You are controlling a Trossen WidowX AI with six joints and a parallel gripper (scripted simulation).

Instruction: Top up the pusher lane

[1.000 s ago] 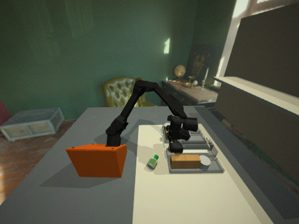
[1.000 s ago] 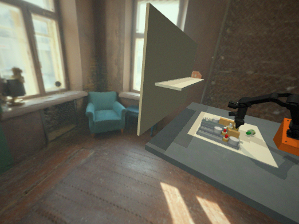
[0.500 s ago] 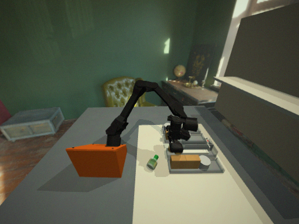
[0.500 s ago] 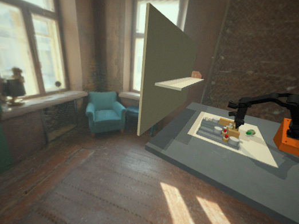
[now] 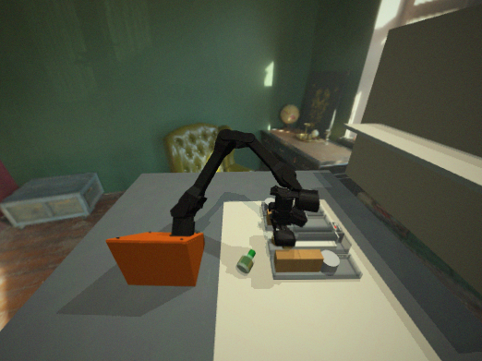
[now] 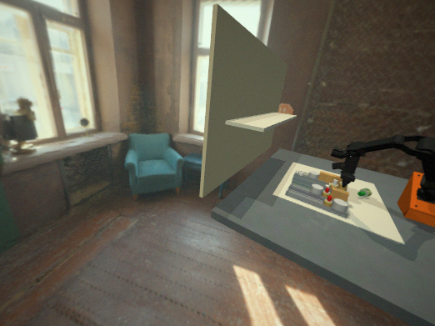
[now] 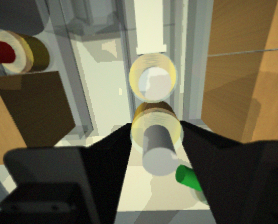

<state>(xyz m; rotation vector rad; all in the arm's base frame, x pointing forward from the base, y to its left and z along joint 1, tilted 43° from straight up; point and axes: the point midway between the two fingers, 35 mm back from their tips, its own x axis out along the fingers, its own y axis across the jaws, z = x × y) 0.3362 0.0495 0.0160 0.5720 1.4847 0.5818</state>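
My gripper (image 7: 155, 126) (image 5: 280, 240) (image 6: 345, 184) is shut on a yellowish jar with a pale grey cap (image 7: 159, 159), at the front end of the sprung lane. The held jar looks tilted, its cap leaning toward the front. Just behind it in the wrist view, a matching jar with a pale cap (image 7: 154, 81) stands in the lane in front of the white pusher (image 7: 150, 25). The two jars look close together or touching. The held jar's base and the low front stop are hidden, so I cannot tell whether it stands on the lane floor.
A green-capped jar (image 5: 246, 262) (image 6: 364, 193) (image 7: 187, 176) lies on the pale mat (image 5: 249, 317) before the rack. Wooden blocks (image 5: 297, 260) (image 7: 240, 80) (image 7: 37, 110) flank the lane. A red-capped jar (image 7: 32, 52) is in a lane to the left. A grey-white cylinder (image 5: 330, 262) (image 6: 340, 204) stands behind one block.
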